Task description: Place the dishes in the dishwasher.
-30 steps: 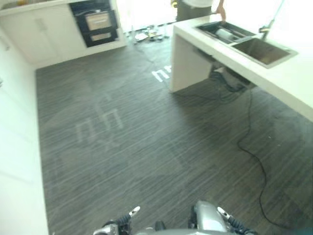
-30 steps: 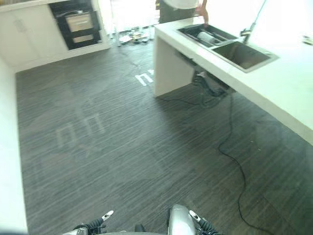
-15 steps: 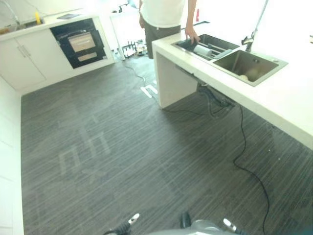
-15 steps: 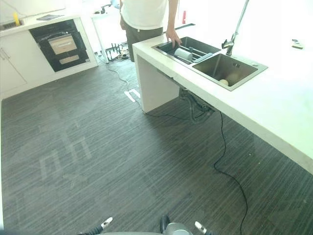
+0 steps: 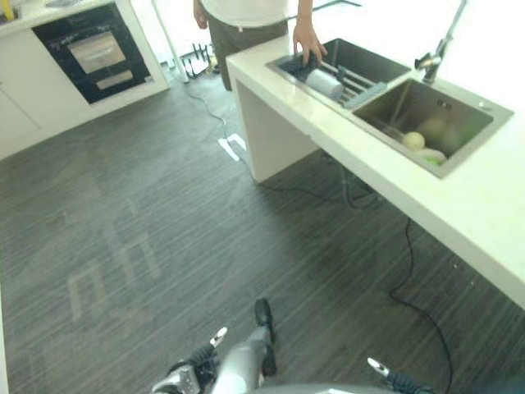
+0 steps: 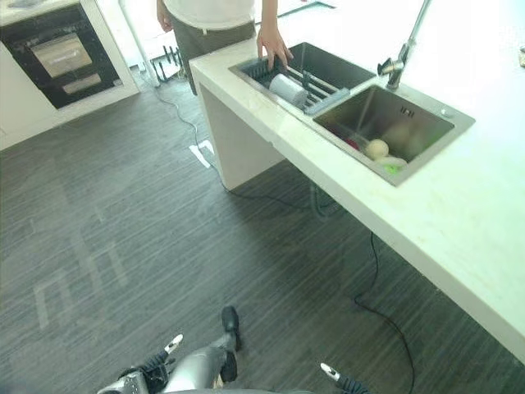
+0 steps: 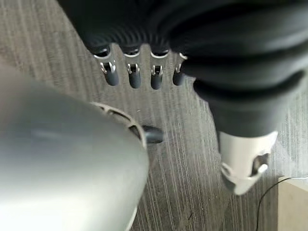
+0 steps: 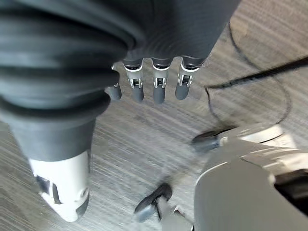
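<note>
A white counter (image 5: 463, 209) runs along the right with a double steel sink. The far basin holds a rack with a pale cup (image 5: 323, 83) lying on its side. The near basin (image 6: 385, 123) holds round pale vegetables (image 5: 415, 140) and something green. My left hand (image 7: 132, 76) hangs over the dark floor, fingers straight, holding nothing. My right hand (image 8: 156, 90) hangs the same way, also with nothing in it. Both are well short of the counter.
A person stands at the counter's far end with a hand (image 5: 308, 43) on the rack. A tall faucet (image 5: 438, 51) rises behind the sink. A black built-in appliance (image 5: 89, 51) sits in white cabinets at the far left. Dark wood floor (image 5: 164, 230) lies between.
The whole view has shifted: the counter and sink now show closer and more from above. The person's hand stays on the rack. Both my hands still hang low.
</note>
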Robot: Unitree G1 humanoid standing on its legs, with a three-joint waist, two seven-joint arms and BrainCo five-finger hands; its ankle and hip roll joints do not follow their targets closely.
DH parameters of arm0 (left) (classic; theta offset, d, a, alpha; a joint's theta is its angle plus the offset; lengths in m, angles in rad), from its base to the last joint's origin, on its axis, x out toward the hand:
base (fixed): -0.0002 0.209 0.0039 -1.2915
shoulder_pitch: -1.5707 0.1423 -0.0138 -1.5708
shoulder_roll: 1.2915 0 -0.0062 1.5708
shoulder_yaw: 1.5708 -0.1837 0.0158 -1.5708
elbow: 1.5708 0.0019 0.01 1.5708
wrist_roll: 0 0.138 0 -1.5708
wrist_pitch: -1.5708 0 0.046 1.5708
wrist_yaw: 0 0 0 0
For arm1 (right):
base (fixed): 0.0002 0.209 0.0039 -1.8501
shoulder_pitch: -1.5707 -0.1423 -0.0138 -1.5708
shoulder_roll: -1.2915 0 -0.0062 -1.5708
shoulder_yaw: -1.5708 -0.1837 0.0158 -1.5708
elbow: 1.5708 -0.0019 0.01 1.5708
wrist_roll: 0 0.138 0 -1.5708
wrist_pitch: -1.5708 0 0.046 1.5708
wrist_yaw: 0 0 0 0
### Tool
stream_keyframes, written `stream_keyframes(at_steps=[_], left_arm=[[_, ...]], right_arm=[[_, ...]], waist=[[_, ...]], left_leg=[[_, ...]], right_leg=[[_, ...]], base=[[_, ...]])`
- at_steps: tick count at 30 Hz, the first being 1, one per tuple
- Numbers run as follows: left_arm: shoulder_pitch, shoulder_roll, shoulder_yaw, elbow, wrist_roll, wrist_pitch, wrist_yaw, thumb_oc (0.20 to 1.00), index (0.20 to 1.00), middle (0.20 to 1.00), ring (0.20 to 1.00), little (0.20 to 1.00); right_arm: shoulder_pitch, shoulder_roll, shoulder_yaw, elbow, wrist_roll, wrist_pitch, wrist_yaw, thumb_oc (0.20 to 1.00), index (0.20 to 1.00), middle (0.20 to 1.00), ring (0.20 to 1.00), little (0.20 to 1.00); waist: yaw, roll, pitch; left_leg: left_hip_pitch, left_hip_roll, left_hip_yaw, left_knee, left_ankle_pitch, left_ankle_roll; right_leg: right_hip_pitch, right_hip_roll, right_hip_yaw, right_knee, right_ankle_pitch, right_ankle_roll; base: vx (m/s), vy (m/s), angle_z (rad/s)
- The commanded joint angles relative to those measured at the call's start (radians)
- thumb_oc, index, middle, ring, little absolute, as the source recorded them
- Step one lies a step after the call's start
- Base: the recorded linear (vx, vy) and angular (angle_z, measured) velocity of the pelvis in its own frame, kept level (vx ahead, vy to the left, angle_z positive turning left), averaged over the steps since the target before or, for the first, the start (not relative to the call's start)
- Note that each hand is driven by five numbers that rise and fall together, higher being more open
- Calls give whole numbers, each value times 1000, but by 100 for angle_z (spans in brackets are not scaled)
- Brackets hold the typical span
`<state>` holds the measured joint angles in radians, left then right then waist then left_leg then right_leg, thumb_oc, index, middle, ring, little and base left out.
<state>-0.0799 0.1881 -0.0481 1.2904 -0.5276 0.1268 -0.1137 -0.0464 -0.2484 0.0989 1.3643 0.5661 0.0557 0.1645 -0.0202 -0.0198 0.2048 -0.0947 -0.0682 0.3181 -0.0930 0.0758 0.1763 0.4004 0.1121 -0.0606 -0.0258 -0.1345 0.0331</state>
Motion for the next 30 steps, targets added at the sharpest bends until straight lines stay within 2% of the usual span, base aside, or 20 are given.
stream_keyframes(at_steps=[1, 2, 3, 7, 8, 9, 11, 12, 13, 15, 16, 18, 20, 22, 23, 24, 25, 26, 27, 30], left_arm=[[14, -33, -91, 12, 51, -9, -22, 1000, 1000, 1000, 1000, 1000], [6, -29, -98, 9, 35, -7, -23, 1000, 1000, 1000, 1000, 1000], [-13, -19, -114, 6, 3, 2, -32, 1000, 1000, 1000, 1000, 1000], [-39, -18, -154, -5, 3, 5, -55, 1000, 1000, 1000, 1000, 1000], [-40, -18, -168, -13, 1, 12, -51, 1000, 1000, 1000, 1000, 1000], [-40, -22, -179, -18, -9, 19, -32, 1000, 1000, 1000, 1000, 1000], [-39, -23, -183, -18, -17, 26, -23, 1000, 1000, 1000, 1000, 1000], [-40, -11, -180, -18, 22, 40, -32, 1000, 1000, 1000, 1000, 1000], [-41, -2, -177, -17, 48, 39, -42, 1000, 1000, 1000, 1000, 1000], [-34, 0, -169, -20, 52, 25, -35, 1000, 1000, 1000, 1000, 1000], [-33, -1, -163, -19, 38, 18, -26, 1000, 1000, 1000, 1000, 1000], [-26, -3, -151, -23, 24, 13, -24, 1000, 1000, 1000, 1000, 1000], [-11, -17, -141, -40, 26, -10, -48, 1000, 1000, 1000, 1000, 1000], [3, -34, -142, -61, 8, -31, -35, 1000, 1000, 1000, 1000, 1000], [3, -35, -136, -63, 0, -33, -36, 1000, 1000, 1000, 1000, 1000], [6, -35, -120, -65, -15, -38, -47, 1000, 1000, 1000, 1000, 1000], [11, -36, -106, -75, -35, -52, -48, 1000, 1000, 1000, 1000, 1000], [12, -35, -102, -79, -33, -56, -48, 1000, 1000, 1000, 1000, 1000], [-1, -32, -97, -89, -25, -43, -49, 1000, 1000, 1000, 1000, 1000], [-38, -24, -108, -64, -8, -14, -50, 1000, 1000, 1000, 1000, 1000]], right_arm=[[38, 2, -14, -74, -46, -12, 5, 1000, 1000, 1000, 1000, 1000], [37, 7, -8, -76, -39, -16, 2, 1000, 1000, 1000, 1000, 1000], [34, 15, 3, -89, -29, -15, 0, 1000, 1000, 1000, 1000, 1000], [42, 26, 17, -110, -30, -16, -6, 1000, 1000, 1000, 1000, 1000], [46, 29, 21, -114, -33, -12, -7, 1000, 1000, 1000, 1000, 1000], [43, 33, 26, -113, -30, -6, -11, 1000, 1000, 1000, 1000, 1000], [42, 34, 28, -110, -26, -8, -11, 1000, 1000, 1000, 1000, 1000], [40, 36, 29, -104, 5, -18, -13, 1000, 1000, 1000, 1000, 1000], [41, 34, 30, -107, 21, -17, -12, 1000, 1000, 1000, 1000, 1000], [36, 28, 28, -113, 27, -9, -7, 1000, 1000, 1000, 1000, 1000], [33, 25, 31, -113, 37, -5, -9, 1000, 1000, 1000, 1000, 1000], [35, 22, 25, -110, 59, -9, -13, 1000, 1000, 1000, 1000, 1000], [41, 15, 24, -126, 38, -10, -19, 1000, 1000, 1000, 1000, 1000], [39, -3, 20, -140, 58, 0, -39, 1000, 1000, 1000, 1000, 1000], [33, -7, 17, -135, 65, 4, -42, 1000, 1000, 1000, 1000, 1000], [15, -15, 21, -120, 33, 10, -31, 1000, 1000, 1000, 1000, 1000], [-10, -25, 37, -111, 5, 11, -28, 1000, 1000, 1000, 1000, 1000], [-17, -27, 40, -107, 24, 8, -33, 1000, 1000, 1000, 1000, 1000], [-29, -35, 30, -103, 56, 3, -31, 1000, 1000, 1000, 1000, 1000], [-23, -34, 20, -102, 73, -4, -25, 1000, 1000, 1000, 1000, 1000]], waist=[[4, -8, -24], [1, -7, -29], [-10, -3, -36], [-37, 12, -34], [-38, 20, -29], [-38, 24, -24], [-41, 24, -21], [-53, 14, -8], [-56, 7, 4], [-38, 5, 24], [-41, 2, 25], [-49, -8, 21], [-60, -20, 12], [-31, -29, 23], [-20, -29, 25], [1, -30, 30], [38, -34, 44], [51, -36, 51], [56, -36, 50], [27, -31, 45]], left_leg=[[26, 73, -63, 62, 1, -162], [42, 65, -71, 54, -5, -152], [76, 52, -86, 32, -14, -131], [124, 37, -103, 16, -43, -97], [141, 38, -106, 9, -50, -88], [156, 39, -106, 6, -62, -85], [165, 39, -106, 6, -67, -85], [194, 38, -108, 6, -91, -94], [220, 35, -94, 6, -116, -94], [257, 45, -70, 6, -140, -105], [259, 47, -60, 6, -128, -110], [270, 36, -58, 46, -144, -120], [266, 12, -80, 192, -191, -127], [159, 9, -178, 379, -98, -168], [137, 13, -211, 377, -89, -169], [117, 31, -300, 302, -74, -167], [75, 40, -462, 240, -34, -173], [67, 40, -503, 223, -23, -176], [71, 41, -512, 199, -54, -176], [102, 58, -465, 153, -70, -179]], right_leg=[[-157, -138, -45, 96, -16, 11], [-170, -142, -48, 132, -12, 16], [-226, -151, -53, 238, 36, 33], [-335, -153, -50, 499, 117, 64], [-381, -166, -80, 611, 145, 80], [-434, -178, -104, 648, 153, 81], [-454, -171, -113, 631, 141, 79], [-512, -144, -156, 492, 125, 71], [-558, -172, -223, 464, 160, 87], [-567, -232, -304, 479, 151, 104], [-539, -213, -297, 398, 146, 72], [-504, -183, -271, 304, 142, 58], [-454, -150, -219, 205, 117, 24], [-378, -122, -133, 138, 115, -10], [-366, -117, -106, 137, 109, -13], [-358, -109, -45, 139, 102, -12], [-344, -101, 45, 125, 104, -10], [-337, -98, 72, 120, 105, -10], [-342, -109, 80, 128, 99, -5], [-366, -135, 55, 144, 103, 16]], base=[[261, 216, -12], [257, 255, 12], [233, 262, 18], [159, 195, 47], [169, 160, 52], [161, 108, 38], [110, -35, 3], [138, -123, -8], [208, -125, 2], [124, -78, 7], [82, -141, -11], [120, -134, -16], [173, -72, -7], [175, 26, -28], [174, 197, -143], [175, 327, -190], [164, 329, -227], [72, 333, -239], [-2, 262, -254], [44, 273, -167]])
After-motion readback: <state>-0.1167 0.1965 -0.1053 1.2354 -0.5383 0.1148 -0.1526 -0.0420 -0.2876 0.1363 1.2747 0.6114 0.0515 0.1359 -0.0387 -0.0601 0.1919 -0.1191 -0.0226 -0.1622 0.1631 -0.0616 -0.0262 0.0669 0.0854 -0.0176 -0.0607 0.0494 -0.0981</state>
